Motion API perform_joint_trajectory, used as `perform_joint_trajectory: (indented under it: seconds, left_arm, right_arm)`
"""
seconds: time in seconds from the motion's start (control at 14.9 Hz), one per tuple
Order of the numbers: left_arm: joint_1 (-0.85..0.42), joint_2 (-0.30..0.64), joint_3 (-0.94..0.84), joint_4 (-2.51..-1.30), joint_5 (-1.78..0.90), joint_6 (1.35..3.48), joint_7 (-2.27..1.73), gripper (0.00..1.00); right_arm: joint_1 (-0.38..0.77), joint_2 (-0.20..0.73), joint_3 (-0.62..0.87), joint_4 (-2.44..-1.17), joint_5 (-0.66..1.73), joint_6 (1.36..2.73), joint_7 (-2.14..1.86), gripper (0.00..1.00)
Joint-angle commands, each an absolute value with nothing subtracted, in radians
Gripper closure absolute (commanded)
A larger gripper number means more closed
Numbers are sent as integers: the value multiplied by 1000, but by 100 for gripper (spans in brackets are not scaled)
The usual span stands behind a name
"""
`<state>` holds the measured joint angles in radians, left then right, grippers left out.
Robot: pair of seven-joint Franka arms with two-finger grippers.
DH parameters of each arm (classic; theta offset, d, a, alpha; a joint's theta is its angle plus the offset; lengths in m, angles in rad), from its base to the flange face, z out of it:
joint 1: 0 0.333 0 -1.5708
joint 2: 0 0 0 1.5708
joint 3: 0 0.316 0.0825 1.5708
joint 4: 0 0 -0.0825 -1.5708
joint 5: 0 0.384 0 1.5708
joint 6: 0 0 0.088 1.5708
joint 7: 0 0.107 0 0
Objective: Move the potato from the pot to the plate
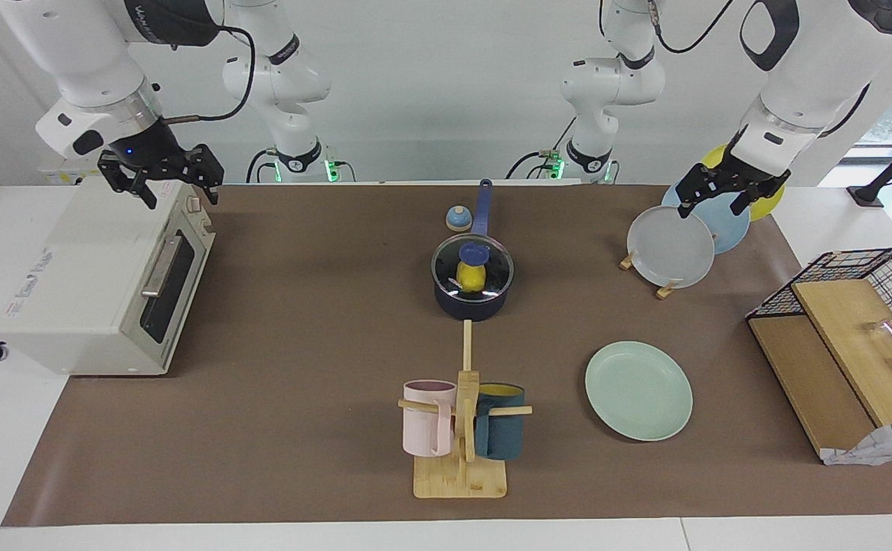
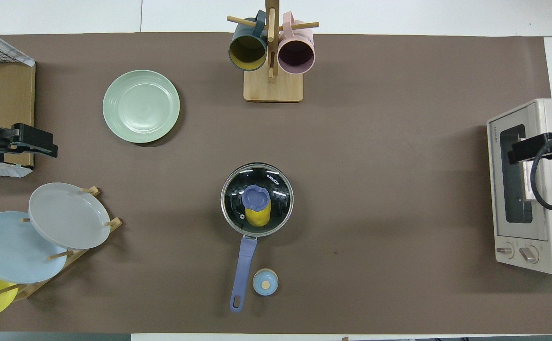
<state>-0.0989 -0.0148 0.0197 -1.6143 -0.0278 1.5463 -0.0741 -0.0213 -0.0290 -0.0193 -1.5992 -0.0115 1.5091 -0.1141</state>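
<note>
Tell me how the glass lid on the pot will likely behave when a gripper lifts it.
The lid looks rigid, glass with a metal rim, so probably fairly heavy and breakable if dropped. Its blue knob is small and smooth, so it may slip or let the lid swing. It sits flat on the pot, covering the potato.

We see two arms (image 1: 86,53) built of glossy white rounded shells, with dark bands at the joints. Black cables (image 1: 239,76) loop loosely along the upper segments. At each wrist a white housing with grey oval insets meets a black ring. The right gripper (image 1: 161,174) is matte black and angular; the left gripper (image 1: 730,187) is black too, with slender fingers. Two more white arms (image 1: 285,84) stand at the back, green lights glowing at their bases.
</note>
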Motion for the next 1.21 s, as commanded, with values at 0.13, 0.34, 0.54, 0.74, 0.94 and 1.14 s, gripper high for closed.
perform_joint_trajectory:
  seconds: [0.13, 0.34, 0.54, 0.74, 0.94, 1.14]
  left_arm:
    - [-94, -29, 15, -1631, -14, 1551, -67, 0]
    - [-94, -29, 15, -1631, -14, 1551, -67, 0]
    - [-94, -29, 15, -1631, -14, 1551, -67, 0]
    - [-94, -29, 15, -1631, -14, 1551, -67, 0]
    - [-94, -29, 15, -1631, -14, 1551, -67, 0]
    - [-94, -29, 15, -1631, -14, 1551, -67, 0]
  right_arm:
    - [-34, -20, -12, -1583, 2, 1499, -141, 0]
    - [-31, -20, -12, -1585, 5, 1496, -132, 0]
    - [-37, -25, -12, -1597, 14, 1493, -80, 0]
    - [-26, -28, -12, -1605, 12, 1493, -83, 0]
    - [-23, -34, -5, -1623, 12, 1497, -92, 0]
    - [47, -28, 15, -1634, 23, 1587, -84, 0]
